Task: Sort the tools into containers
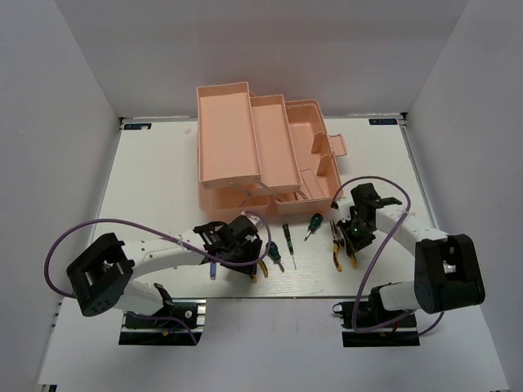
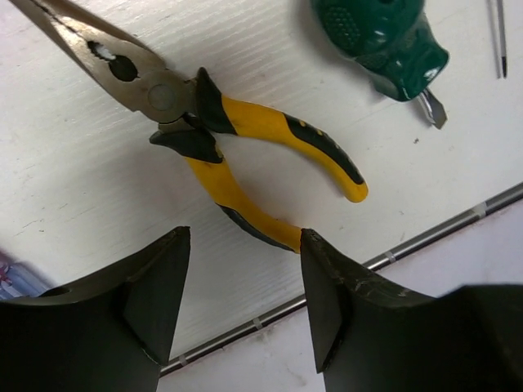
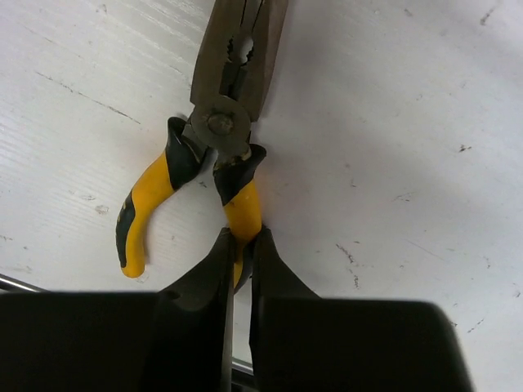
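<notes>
Right gripper (image 3: 241,245): pinching one yellow handle of right pliers (image 3: 219,122).
Left gripper (image 2: 245,238): hovering spread over left pliers (image 2: 270,135).
Corner sticker (image 1: 139,125): lettering appearing too small to read.

A scuffed white surface (image 1: 155,180) carries a salmon-pink toolbox (image 1: 245,139), its trays spread open, at the far side. A loose row of hand tools lies nearer: the left pliers (image 2: 270,135), a stubby green screwdriver (image 2: 380,37), a slim screwdriver (image 1: 287,237), a second stubby screwdriver (image 1: 314,220) and the right pliers (image 3: 221,122). What appears to be a purple-handled screwdriver (image 1: 212,270) lies farthest left, partly hidden.
</notes>
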Available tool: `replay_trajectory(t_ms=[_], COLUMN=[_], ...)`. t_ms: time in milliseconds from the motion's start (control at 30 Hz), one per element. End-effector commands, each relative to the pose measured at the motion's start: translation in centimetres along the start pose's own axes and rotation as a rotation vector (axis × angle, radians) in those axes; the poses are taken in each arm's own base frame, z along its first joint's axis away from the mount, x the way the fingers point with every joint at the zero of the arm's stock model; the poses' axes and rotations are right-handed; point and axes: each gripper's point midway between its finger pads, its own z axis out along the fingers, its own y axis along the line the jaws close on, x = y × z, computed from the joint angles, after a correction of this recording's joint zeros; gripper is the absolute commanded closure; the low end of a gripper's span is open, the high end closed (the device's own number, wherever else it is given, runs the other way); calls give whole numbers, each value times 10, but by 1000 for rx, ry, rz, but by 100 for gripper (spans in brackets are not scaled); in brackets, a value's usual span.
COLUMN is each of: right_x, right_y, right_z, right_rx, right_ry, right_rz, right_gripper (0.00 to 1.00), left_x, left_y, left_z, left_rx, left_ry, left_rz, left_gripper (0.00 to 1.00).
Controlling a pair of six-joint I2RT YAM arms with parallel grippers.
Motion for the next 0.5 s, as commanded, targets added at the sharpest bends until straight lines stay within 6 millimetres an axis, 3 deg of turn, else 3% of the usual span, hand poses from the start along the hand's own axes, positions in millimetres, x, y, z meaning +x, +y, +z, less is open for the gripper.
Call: replay_trajectory(t_ms=[0, 67, 100, 133, 200, 233, 300, 333, 367, 433, 467], right_x=[13, 18, 9, -4, -3, -19, -13, -21, -24, -50, -56], right_y=[10, 19, 37, 39, 57, 61, 70, 73, 74, 67, 65], right_z=[-6, -29, -43, -60, -92, -116, -133, -150, -155, -169, -172], right_rx=[-56, -105, -197, -210, -246, -224, -245, -232, -225, -151, -142], right_ry=[36, 21, -66, -130, -237, -338, -370, -423, -442, -548, -564], right_rz=[-20, -89, -160, -240, -346, -408, -511, -544, -556, -576, -496], right_gripper=[100, 100, 100, 100, 100, 100, 100, 100, 100, 100, 100], left_x=[-6, -2, -4, -5, -6, -6, -8, -8, -9, -15, -15], left_y=[4, 9, 5, 6, 5, 5, 0, 0, -1, -5, -4], left_z=[0, 0, -1, -1, -3, -3, -4, -7, -9, -13, -13], left_rx=[-37, -61, -52, -59, -54, -53, -44, -43, -37, -23, -24], left_ry=[-47, -36, -41, -47, -55, -55, -60, -61, -69, -88, -88], left_rz=[-21, -30, -22, -22, -32, -32, -24, -24, -24, -25, -16], left_gripper=[33, 33, 33, 33, 33, 33, 33, 33, 33, 33, 33])
